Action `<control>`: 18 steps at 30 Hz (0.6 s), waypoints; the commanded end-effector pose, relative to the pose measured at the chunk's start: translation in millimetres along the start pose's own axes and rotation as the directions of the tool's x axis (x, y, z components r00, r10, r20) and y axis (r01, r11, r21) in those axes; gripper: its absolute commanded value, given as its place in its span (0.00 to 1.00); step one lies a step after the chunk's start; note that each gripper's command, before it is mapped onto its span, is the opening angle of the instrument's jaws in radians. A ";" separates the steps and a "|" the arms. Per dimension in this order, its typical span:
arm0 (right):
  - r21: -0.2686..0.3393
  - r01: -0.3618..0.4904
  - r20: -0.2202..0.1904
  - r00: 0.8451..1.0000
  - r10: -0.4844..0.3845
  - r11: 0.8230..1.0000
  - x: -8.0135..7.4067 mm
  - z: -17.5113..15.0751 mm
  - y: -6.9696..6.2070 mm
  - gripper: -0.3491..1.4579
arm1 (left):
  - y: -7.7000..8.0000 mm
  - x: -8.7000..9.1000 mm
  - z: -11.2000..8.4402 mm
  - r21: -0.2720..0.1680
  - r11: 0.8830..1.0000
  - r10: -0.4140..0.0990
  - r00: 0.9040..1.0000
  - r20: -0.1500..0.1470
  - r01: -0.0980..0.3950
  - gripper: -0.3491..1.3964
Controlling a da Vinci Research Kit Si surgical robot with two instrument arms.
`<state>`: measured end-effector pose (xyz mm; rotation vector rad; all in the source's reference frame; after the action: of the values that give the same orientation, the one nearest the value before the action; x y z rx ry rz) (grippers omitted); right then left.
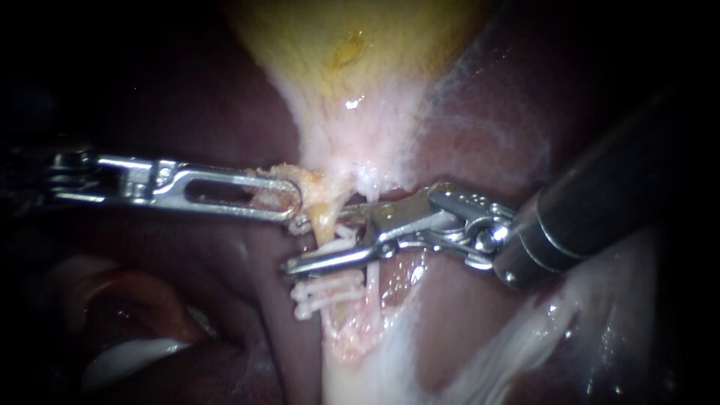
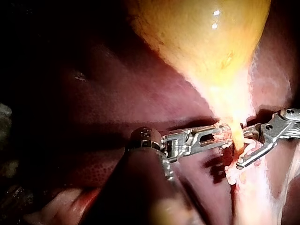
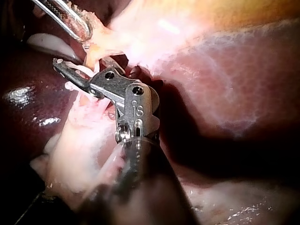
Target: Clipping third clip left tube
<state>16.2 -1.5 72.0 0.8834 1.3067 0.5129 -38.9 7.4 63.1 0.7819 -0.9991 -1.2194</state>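
Observation:
The yellow gallbladder [image 1: 352,52] narrows down to a pale tube [image 1: 325,225]. My left instrument [image 1: 289,202] comes in level from the left, its slotted jaws shut on the shaggy tissue at the gallbladder's neck. My right instrument [image 1: 296,246] reaches in from the right with its jaws open, one on each side of the tube. White clips [image 1: 326,289] sit across the tube just below the lower jaw. In the left wrist view the left instrument [image 2: 225,136] grips beside the right instrument [image 2: 241,150]. The right wrist view shows the right instrument [image 3: 79,63] astride the tube [image 3: 93,51].
Dark red liver [image 1: 480,135] surrounds the neck on both sides. A broad white band of tissue [image 1: 360,375] runs down from the clips. A pale fold [image 1: 127,356] lies at the lower left. The right instrument's dark shaft [image 1: 600,202] crosses the right side.

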 end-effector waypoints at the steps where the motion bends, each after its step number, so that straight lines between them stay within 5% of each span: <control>1: 0.000 0.000 0.001 1.000 0.000 1.000 0.0 -0.1 -0.1 0.33 | 0.0 0.0 0.0 0.000 1.000 0.000 1.000 0.000 0.000 0.00; 14: 0.006 -0.058 -0.002 0.998 0.058 0.998 0.7 -1.4 -0.7 0.00 | 0.1 0.0 0.0 0.001 1.000 0.000 1.000 -0.001 0.000 0.00; 18: -0.001 -0.069 -0.004 0.998 0.069 0.998 0.5 -1.8 -0.8 0.00 | 0.1 0.0 -0.1 0.001 1.000 0.000 1.000 -0.001 0.000 0.00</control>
<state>14.3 -1.2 71.0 0.9285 1.2818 0.5726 -38.8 7.4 63.2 0.7828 -0.9991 -1.2187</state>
